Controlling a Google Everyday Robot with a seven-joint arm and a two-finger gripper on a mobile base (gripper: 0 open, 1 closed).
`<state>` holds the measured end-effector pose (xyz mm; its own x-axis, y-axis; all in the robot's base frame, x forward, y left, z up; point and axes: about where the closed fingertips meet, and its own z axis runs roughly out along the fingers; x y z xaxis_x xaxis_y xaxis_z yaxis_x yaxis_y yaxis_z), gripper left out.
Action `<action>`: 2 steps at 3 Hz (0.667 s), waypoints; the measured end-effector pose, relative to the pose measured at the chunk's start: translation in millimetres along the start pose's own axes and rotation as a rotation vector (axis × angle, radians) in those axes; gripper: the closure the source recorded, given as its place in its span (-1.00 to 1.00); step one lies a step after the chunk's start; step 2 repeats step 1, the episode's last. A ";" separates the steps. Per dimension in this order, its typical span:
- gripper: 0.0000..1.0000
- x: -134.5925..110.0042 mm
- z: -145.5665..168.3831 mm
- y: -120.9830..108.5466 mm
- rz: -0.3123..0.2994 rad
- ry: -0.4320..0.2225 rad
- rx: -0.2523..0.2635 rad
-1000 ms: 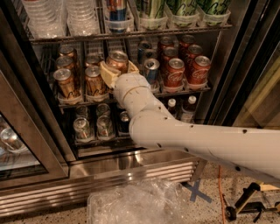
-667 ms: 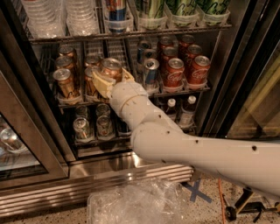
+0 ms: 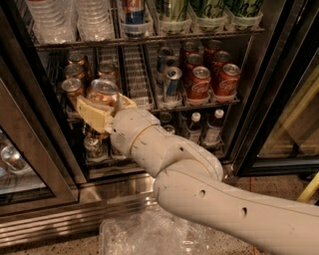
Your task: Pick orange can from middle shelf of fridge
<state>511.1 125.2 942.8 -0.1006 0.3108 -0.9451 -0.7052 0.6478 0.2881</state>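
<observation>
My gripper is at the left of the fridge's middle shelf, at its front edge. Its tan fingers are shut on an orange can, which leans slightly and stands out in front of the rack. Several more orange cans stand in the left lanes behind it. Red cola cans fill the right lanes and a blue-and-silver can stands in the middle. My white arm hides part of the lower rack.
A closed glass door stands at the left and a dark door frame at the right. Small bottles sit on the lower rack. Water bottles and green cans are above. A clear plastic bag lies on the floor.
My gripper has moved left and out toward the shelf's front, with the orange can held between its fingers. The other cans have not moved.
</observation>
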 end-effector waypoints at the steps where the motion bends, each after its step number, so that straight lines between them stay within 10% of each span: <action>1: 1.00 0.1 1.0 -5.0 -0.012 0.001 0.010; 2: 1.00 0.1 1.0 -5.0 -0.012 0.001 0.010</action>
